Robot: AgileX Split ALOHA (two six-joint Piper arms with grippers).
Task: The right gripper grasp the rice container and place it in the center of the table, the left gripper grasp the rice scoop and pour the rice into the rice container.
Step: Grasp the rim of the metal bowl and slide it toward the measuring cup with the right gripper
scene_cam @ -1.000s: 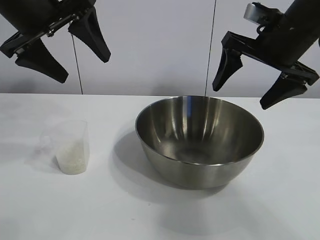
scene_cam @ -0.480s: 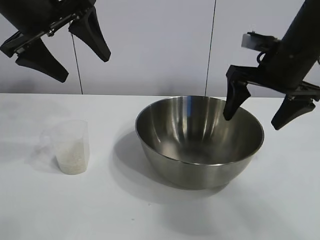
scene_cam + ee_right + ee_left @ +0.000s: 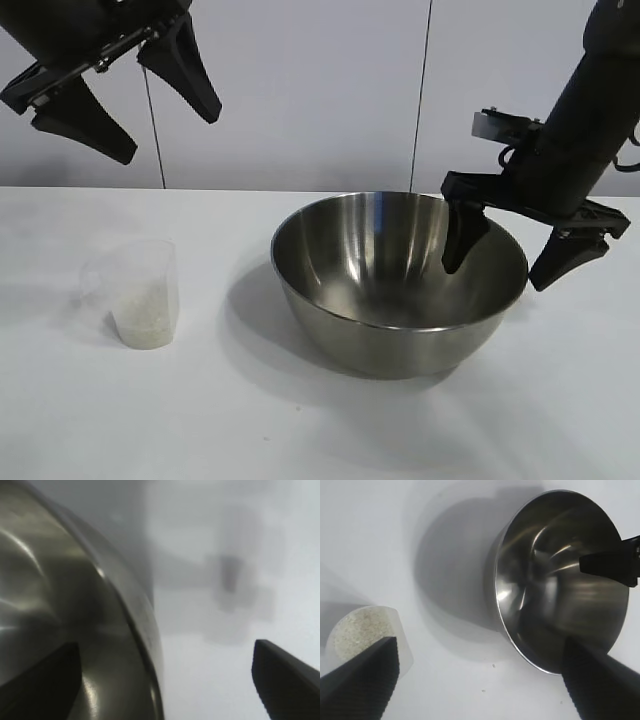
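Well below the left gripper (image 3: 110,95), which hangs wide and empty, the rice scoop (image 3: 143,293) stands upright with rice (image 3: 142,318) in it. To its right on the table (image 3: 80,420) sits the rice container (image 3: 399,283), whose right-side rim lies between the spread fingers of the right gripper (image 3: 505,260), one inside, one outside. Best to sink a little more, close squarely on the wall, and lift gently, since thin steel may slip
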